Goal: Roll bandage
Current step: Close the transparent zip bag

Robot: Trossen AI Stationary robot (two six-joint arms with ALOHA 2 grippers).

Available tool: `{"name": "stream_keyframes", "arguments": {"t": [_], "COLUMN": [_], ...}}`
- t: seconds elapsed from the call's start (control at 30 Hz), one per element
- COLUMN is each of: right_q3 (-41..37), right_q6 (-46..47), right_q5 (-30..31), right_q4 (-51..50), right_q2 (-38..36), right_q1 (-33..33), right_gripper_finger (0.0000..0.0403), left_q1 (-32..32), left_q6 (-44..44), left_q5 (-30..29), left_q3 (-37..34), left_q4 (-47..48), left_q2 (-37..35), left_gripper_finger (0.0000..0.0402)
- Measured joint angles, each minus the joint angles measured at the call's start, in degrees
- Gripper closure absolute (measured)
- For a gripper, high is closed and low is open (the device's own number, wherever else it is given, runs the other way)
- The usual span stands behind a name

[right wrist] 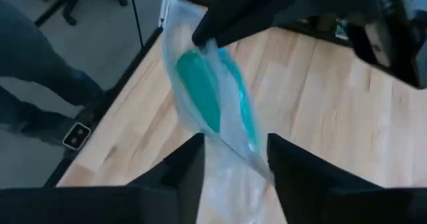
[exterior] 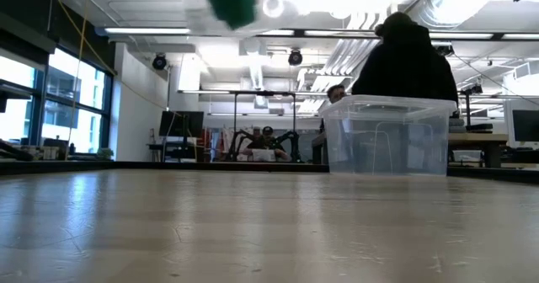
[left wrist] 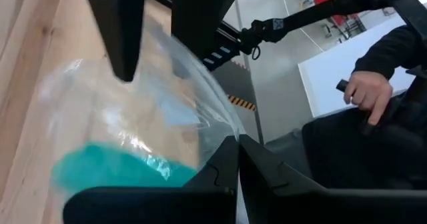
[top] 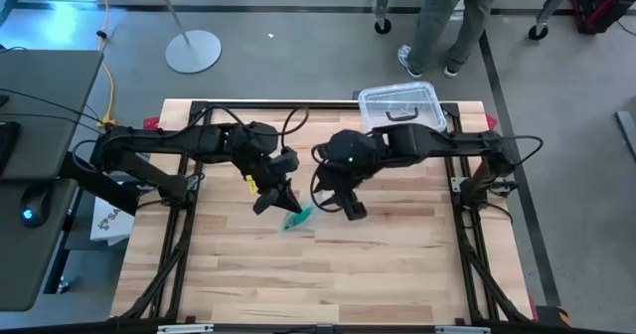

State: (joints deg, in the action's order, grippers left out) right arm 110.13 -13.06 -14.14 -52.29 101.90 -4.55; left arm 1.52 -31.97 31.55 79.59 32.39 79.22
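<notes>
readable text: none | labels, brands, numbers: none legible | white sheet (top: 107, 220) beside the tabletop (top: 397, 264): dark marks, unreadable

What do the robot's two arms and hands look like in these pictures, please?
Both arms are matte black, jointed, with thin black cables looping beside them. The left hand has yellow tags near its wrist; the right hand shows a small green light. Its fingers are blocky and dark.

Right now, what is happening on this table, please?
Both arms work above the middle of the wooden table. The left gripper is shut on a clear plastic bag, holding it up off the table. The green bandage is still inside the bag. The right gripper has its fingers on either side of the bag's other end, not clearly clamped. A clear plastic box stands at the far edge.
</notes>
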Motion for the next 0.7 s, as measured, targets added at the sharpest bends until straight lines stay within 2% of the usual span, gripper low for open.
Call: {"name": "stream_keyframes", "arguments": {"t": [0.17,0.33,0.43,0.53,0.63,0.7], "right_q3": [0.0,0.0,0.0,-0.4,-5.8,-11.7], "right_q6": [0.1,3.5,7.8,8.3,10.4,12.8], "right_q5": [-4.7,-6.5,-5.7,-3.4,2.9,5.5], "right_q4": [1.4,0.5,0.1,-5.2,-8.8,-6.4], "right_q2": [-0.1,-0.5,-2.7,-6.8,-12.4,-17.1], "right_q1": [0.2,0.1,0.6,1.6,3.2,4.2], "right_gripper_finger": [0.0303,0.0391,0.0396,0.04,0.0402,0.0402], "left_q1": [0.0,0.0,-0.5,-1.4,-1.6,-1.5], "left_q6": [-0.9,0.1,2.4,3.2,5.1,7.2], "left_q5": [-0.5,-4.4,-5.3,-5.5,-8.1,-10.2], "left_q3": [0.0,0.0,0.0,0.0,0.0,0.0], "left_q4": [-0.1,0.8,2.8,6.7,10.5,10.8], "left_q2": [0.0,0.0,-0.2,-0.9,-1.1,-1.1], "left_gripper_finger": [0.0401,0.0399,0.0379,0.0345,0.0307,0.0285]}}
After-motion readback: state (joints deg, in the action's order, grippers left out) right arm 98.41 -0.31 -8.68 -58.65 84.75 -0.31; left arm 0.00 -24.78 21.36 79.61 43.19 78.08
